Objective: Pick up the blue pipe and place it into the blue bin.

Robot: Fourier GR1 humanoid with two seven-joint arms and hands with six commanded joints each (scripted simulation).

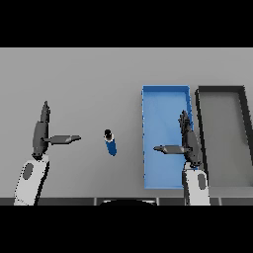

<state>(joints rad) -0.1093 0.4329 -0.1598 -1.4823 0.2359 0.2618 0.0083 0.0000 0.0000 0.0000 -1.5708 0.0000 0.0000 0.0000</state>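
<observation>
Nearest the lower edge, 2 white and grey forearms rise into view, each ending in a dark hand. On the left, the left hand point(40, 134) is over bare table, fingers straight and pointing away, thumb stuck out sideways toward the middle; it holds nothing. On the right, the right hand point(188, 141) shows over the right part of the blue bin point(160, 106), fingers likewise straight, thumb stretched left over the bin's floor; it too holds nothing.

Everything rests on a plain grey table point(89, 79) that fills most of the view, with a thin darker strip and a black rounded shape visible at its near edge.

Between the 2 hands stands the blue pipe point(110, 143), a short blue cylinder with a dark open end on its far side, alone on the table. It is just left of the blue bin, not touching it, and well apart from the left thumb. Nothing lies between the pipe and the bin.

Beside the blue bin, on its right, sits a dark grey bin point(200, 104) of similar shape, their walls close together.
</observation>
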